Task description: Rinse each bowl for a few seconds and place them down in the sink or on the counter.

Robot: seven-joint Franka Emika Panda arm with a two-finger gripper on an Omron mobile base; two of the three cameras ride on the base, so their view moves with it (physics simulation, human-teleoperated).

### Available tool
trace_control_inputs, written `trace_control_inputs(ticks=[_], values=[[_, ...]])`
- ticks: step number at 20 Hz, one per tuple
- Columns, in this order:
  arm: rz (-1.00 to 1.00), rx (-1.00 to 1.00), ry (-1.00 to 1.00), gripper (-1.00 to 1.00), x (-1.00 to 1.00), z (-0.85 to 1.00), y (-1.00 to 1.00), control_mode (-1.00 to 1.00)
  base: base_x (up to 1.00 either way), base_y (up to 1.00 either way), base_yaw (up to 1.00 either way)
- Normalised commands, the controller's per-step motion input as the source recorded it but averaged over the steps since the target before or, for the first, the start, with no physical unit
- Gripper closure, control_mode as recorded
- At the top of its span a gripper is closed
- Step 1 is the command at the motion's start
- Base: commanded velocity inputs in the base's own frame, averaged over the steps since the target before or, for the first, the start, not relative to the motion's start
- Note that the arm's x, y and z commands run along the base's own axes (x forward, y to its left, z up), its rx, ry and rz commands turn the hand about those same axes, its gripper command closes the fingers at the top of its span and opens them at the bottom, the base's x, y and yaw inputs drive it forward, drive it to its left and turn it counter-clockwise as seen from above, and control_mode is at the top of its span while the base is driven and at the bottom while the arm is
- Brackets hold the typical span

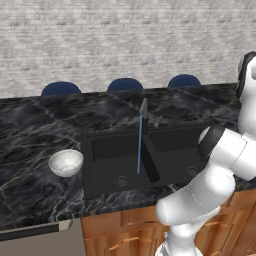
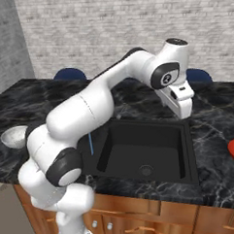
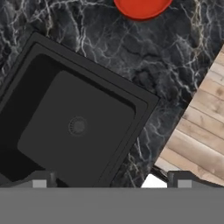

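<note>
The white bowl [image 1: 65, 162] sits on the counter [image 1: 30, 130] left of the sink [image 1: 125, 172], where a thin water stream [image 1: 139, 145] falls from the faucet [image 1: 144, 107]. The gripper [image 3: 109, 180], fingers spread and empty, hangs above the sink's right basin [image 3: 74, 127]. The hand view adds a red dish [image 3: 141, 6] beyond the sink.

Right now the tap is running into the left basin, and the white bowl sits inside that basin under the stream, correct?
Not quite. The water stream does fall into the left basin of the sink, but the white bowl sits on the counter left of the sink, as the left base view shows.

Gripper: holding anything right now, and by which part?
Nothing is held. The gripper is open above the sink, nothing between its fingertips. The white bowl sits untouched on the counter.
</note>
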Motion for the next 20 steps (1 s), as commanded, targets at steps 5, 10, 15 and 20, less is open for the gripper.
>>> trace_control_inputs(ticks=[5, 10, 15, 20], values=[[-0.1, -0.07, 0.14, -1.0, 0.0, -0.26, -0.5, -1.0, 0.0, 0.0, 0.0], [-0.09, -0.11, 0.08, -1.0, 0.04, -0.24, -0.25, -1.0, 0.0, 0.0, 0.0], [-0.04, -0.06, 0.04, -1.0, 0.09, -0.34, -0.2, -1.0, 0.0, 0.0, 0.0], [-0.02, 0.03, 0.0, -1.0, 0.02, -0.22, -0.53, -1.0, 0.0, 0.0, 0.0]])
